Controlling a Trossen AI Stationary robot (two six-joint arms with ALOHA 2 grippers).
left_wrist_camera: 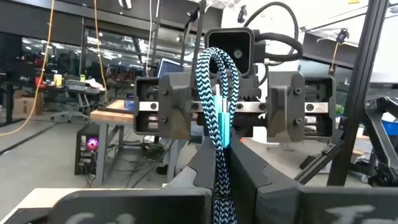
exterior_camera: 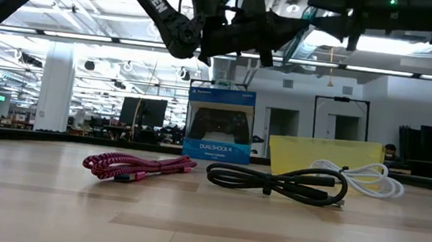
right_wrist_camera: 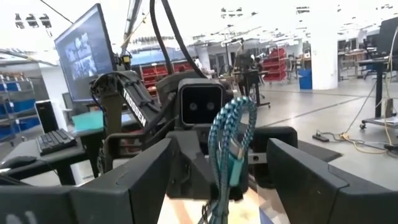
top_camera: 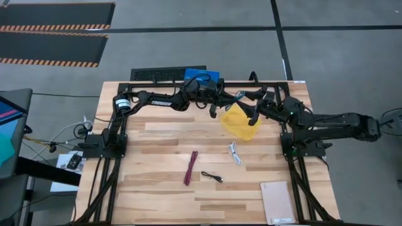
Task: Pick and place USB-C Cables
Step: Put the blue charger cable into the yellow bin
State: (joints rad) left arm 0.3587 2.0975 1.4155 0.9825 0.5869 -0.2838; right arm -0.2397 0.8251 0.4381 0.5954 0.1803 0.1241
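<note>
Landmark: we place everything against the yellow tray (top_camera: 240, 122), which lies at the table's (top_camera: 157, 132) far edge, a little right of centre.
Left gripper (top_camera: 214, 108): we see it raised in the air just left of the tray, its fingers clenched on the teal cable (left_wrist_camera: 219, 124); the left wrist view shows the braided loop pinched between them, hanging down.
Teal cable: held off the table between the two grippers, just left of the tray's far corner; in the high view it is too small for us to mark.
Blue box (top_camera: 202, 76): we find it standing behind the tray and to its left, at the table's far edge.
Maroon cable (top_camera: 191, 167): lying on the wood nearer the front than the tray, to its left.
Black cable (top_camera: 212, 177): nearer the front again, just right of the maroon one.
White cable (top_camera: 234, 152): directly in front of the tray, apart from it.
Right gripper (top_camera: 251, 119): over the tray's right part; its fingers stand spread, gripping nothing, with the teal cable seen between them.
Notebook (top_camera: 277, 202): at the front right corner, well apart from the tray.
</note>
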